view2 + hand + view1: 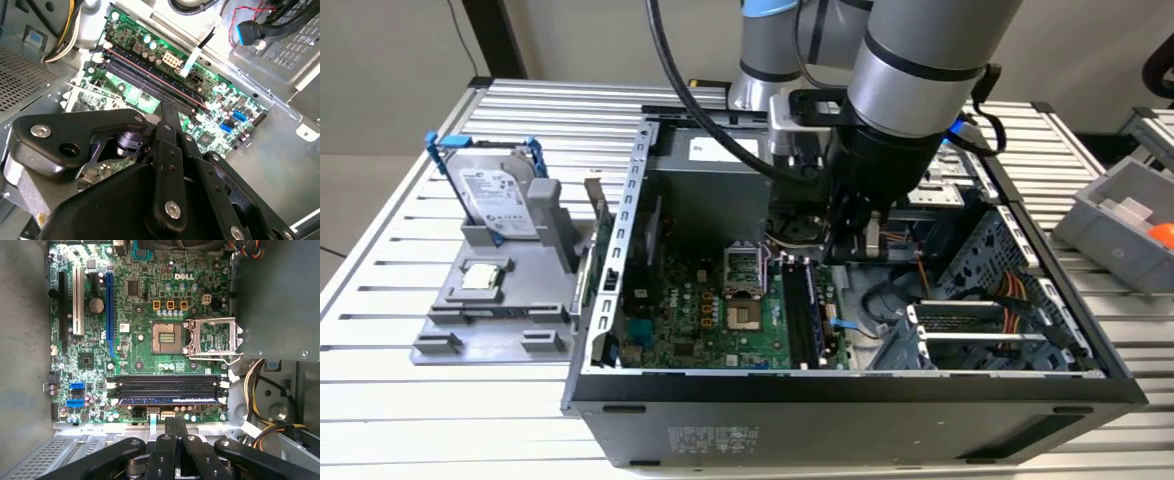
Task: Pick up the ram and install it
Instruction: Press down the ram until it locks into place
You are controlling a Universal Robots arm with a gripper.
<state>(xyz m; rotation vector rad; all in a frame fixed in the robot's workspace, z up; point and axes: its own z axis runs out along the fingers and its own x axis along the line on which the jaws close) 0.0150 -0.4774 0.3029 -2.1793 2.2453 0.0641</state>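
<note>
The ram (167,400), a long dark blue-black stick, sits in the outermost of the black memory slots (167,385) on the green motherboard (140,355). In the exterior view the ram (801,310) stands along the slots inside the open computer case (854,385). My gripper (175,421) hangs just over the ram's middle, its two fingers shut together with nothing between them. In the second wrist view the gripper (169,107) points at the slot row (150,75). In the exterior view the gripper (854,245) is low inside the case.
A silver hard drive in a blue frame (498,195) and a small processor chip (483,277) rest on a grey holder (494,330) at the exterior view's left. The open processor socket (165,335), cables (255,385) and a metal drive cage (275,295) crowd the case. A grey bin (1127,225) stands at the exterior view's right.
</note>
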